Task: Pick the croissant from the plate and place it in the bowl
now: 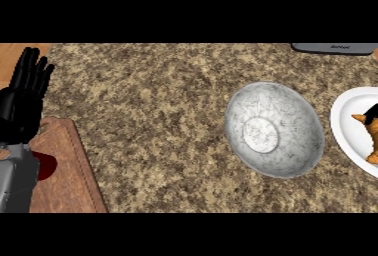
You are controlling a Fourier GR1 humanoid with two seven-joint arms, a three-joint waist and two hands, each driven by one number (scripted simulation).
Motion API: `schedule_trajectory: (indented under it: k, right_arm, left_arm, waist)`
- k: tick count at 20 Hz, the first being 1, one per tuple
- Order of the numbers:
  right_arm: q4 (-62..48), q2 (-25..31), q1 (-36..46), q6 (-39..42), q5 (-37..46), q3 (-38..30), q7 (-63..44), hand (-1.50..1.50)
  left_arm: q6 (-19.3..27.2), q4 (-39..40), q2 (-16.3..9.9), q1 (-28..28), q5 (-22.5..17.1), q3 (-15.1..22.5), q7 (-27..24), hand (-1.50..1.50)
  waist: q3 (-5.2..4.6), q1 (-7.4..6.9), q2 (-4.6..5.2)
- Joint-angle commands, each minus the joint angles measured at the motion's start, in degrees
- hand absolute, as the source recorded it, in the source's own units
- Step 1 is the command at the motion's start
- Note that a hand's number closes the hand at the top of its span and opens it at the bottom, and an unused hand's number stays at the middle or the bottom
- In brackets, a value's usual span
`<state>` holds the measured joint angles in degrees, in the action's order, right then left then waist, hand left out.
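Down by the lower left corner, a wooden cutting board [63, 170] is lying on the speckled stone counter [162, 125], with something red [46, 166] peeking out from behind the grey forearm that is crossing it. Above that forearm the left hand [22, 97] is standing with its fingers straight and pointing upward, wide and holding nothing; it is simply resting at the left edge, well apart from anything the task concerns.

Toward the right, the marbled grey bowl [273, 130] is sitting mouth up with nothing in it, and I take that as the reason it is parked just beside the white plate [347, 125]: the carry between them is going to be short. The plate itself is running off the right edge, and the croissant [369, 137] is lying on it, partly cut off by the frame, so it is not yet in the bowl. Something black is showing at the edge just above the croissant; it may be part of the right hand, but I cannot tell, nor how its fingers are set.

At the top right a dark grey object [334, 48] is poking in from the far edge of the counter, and it seems to be playing no part.

By my reckoning the pickup is only getting under way.
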<state>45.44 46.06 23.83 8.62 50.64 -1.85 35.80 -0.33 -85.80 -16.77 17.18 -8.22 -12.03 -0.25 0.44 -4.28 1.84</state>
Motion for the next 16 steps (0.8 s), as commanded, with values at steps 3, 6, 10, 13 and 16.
schedule_trajectory:
  k: [3,6,10,13,16]
  right_arm:
    - [-9.0,7.2,6.6,-3.9,0.1,-2.3,14.7,1.5]
    - [-13.0,9.7,10.1,-4.3,-1.9,-5.4,19.3,1.5]
    - [-17.3,14.1,15.0,2.5,-5.1,-7.4,29.5,1.5]
    - [-17.9,12.7,18.6,3.8,-8.1,-8.3,32.9,1.5]
    - [-18.2,14.4,22.6,8.7,-10.5,-8.7,35.2,1.5]
  left_arm:
    - [-0.4,0.5,0.9,-0.2,0.4,0.9,-1.5,0.0]
    - [0.6,0.3,0.2,2.7,0.7,0.9,0.9,0.0]
    - [0.5,0.5,1.2,-0.4,0.9,1.1,-0.4,0.0]
    - [0.9,2.2,1.1,1.6,1.3,0.9,-1.1,0.0]
    - [0.9,2.5,1.0,1.5,1.9,1.3,-1.4,0.0]
  waist:
    - [0.19,-1.41,0.51]
    - [0.28,-0.98,0.43]
    - [0.0,-0.77,-0.23]
    - [-0.03,-0.09,-0.11]
    - [-0.17,0.35,-0.46]
